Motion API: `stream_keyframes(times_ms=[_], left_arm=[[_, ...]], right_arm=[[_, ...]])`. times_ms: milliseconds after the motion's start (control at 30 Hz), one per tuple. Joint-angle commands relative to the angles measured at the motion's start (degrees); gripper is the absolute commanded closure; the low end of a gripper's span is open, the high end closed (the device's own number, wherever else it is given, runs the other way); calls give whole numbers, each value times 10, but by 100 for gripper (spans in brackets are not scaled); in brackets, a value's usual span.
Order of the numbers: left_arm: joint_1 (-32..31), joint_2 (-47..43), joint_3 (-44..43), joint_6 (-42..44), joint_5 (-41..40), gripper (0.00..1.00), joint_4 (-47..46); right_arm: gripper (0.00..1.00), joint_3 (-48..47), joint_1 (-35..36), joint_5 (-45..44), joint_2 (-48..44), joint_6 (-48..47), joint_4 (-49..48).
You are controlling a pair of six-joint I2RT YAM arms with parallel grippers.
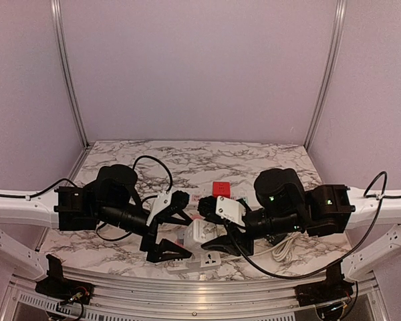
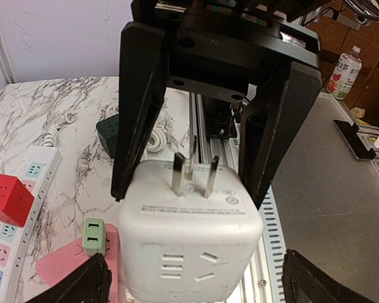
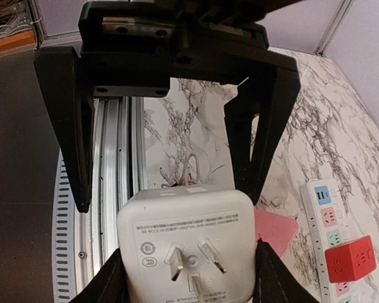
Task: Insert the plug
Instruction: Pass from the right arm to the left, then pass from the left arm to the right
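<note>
The right gripper (image 2: 191,192) is clamped on the sides of the white plug (image 1: 202,231). It holds the plug over the near edge of the table (image 1: 267,157), between the arms, with the three prongs pointing up, away from the left gripper (image 3: 167,199), whose fingers are spread wide. Farther in, the strip (image 2: 31,183) lies on the marble with a red cube (image 2: 7,199) seated on it.

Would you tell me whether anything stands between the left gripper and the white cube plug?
Nothing visible does: the open left gripper faces the white cube plug directly, and the right gripper grips the plug by its sides.
</note>
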State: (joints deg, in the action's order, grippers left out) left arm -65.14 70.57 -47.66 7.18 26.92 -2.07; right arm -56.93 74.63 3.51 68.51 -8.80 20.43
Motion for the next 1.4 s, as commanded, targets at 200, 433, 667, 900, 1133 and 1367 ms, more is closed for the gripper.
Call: stream_keyframes(times_ms=[200, 433, 667, 900, 1133, 1367], left_arm=[[0, 54, -51, 43, 22, 31, 44], [0, 58, -55, 50, 21, 55, 46], [0, 78, -49, 36, 24, 96, 6], [17, 58, -4, -5, 36, 100, -97], [37, 29, 13, -30, 49, 100, -140], [62, -6, 44, -105, 47, 100, -234]], right_arm=[[71, 2, -1, 8, 2, 14, -17], [70, 2, -3, 6, 12, 14, -18], [63, 3, -21, 13, 16, 19, -34], [32, 8, -29, 12, 3, 29, -56], [5, 44, -61, 39, -58, 54, -116], [2, 142, -74, 45, -159, 76, -270]])
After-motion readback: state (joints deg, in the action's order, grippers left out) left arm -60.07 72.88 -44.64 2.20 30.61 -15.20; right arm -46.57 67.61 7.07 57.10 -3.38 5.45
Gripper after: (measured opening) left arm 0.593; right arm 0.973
